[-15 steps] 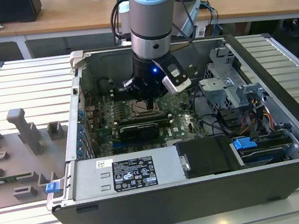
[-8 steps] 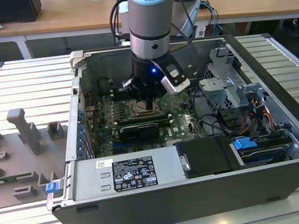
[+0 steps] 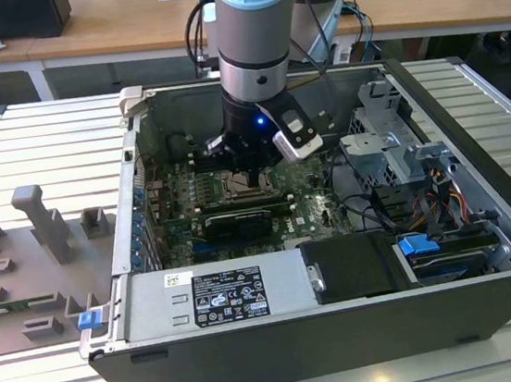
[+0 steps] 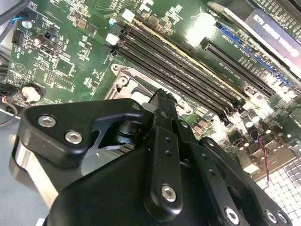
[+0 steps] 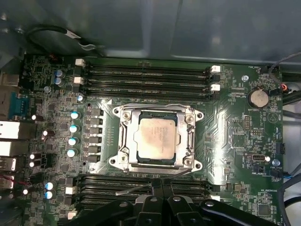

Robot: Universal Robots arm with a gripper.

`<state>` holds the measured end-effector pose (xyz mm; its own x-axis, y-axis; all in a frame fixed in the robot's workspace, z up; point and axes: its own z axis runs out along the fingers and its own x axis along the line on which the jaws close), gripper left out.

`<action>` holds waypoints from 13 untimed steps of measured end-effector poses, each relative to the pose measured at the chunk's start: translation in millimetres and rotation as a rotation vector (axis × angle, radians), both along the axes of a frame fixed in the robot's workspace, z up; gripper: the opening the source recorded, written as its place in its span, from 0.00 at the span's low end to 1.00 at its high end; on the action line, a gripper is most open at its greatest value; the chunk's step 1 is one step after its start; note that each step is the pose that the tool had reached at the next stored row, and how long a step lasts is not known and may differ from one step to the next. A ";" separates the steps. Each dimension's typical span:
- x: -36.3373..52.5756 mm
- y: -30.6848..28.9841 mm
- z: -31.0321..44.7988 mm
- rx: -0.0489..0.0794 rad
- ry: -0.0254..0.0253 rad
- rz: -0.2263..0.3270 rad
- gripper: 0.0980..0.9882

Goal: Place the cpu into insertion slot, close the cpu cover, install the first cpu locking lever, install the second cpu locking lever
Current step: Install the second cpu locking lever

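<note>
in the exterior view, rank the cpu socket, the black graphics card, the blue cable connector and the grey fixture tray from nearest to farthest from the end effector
1. The insertion slot, directly beneath the end effector.
2. The black graphics card, just in front of the socket, toward the camera.
3. The blue cable connector, off toward the exterior view's right, by the drive bay.
4. The grey fixture tray, outside the case at the exterior view's left.

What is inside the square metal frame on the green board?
The cpu lies in the insertion slot, with the cpu cover closed flat around it. Whatever lies beneath the chip is covered.
</note>
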<state>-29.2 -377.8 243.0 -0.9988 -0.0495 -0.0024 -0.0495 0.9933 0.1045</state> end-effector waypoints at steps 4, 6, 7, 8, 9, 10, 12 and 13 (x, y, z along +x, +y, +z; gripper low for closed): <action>-3.3 -0.1 -0.2 0.001 0.0000 0.000 0.01; -4.5 -0.9 -0.4 0.005 0.0001 0.000 0.01; -5.1 -1.0 -0.6 0.005 0.0000 0.000 0.01; -6.6 -2.1 -0.8 0.007 0.0000 0.000 0.01; -8.3 -2.9 -0.9 0.008 0.0000 0.000 0.01; -9.8 -3.3 -0.9 0.008 0.0001 0.000 0.01; -15.0 -4.0 -1.3 0.010 0.0001 0.000 0.01; -15.9 -4.1 -1.6 0.010 -0.0001 0.000 0.01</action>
<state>-45.1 -381.9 241.4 -0.9988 -0.0495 -0.0030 -0.0495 0.9922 0.1143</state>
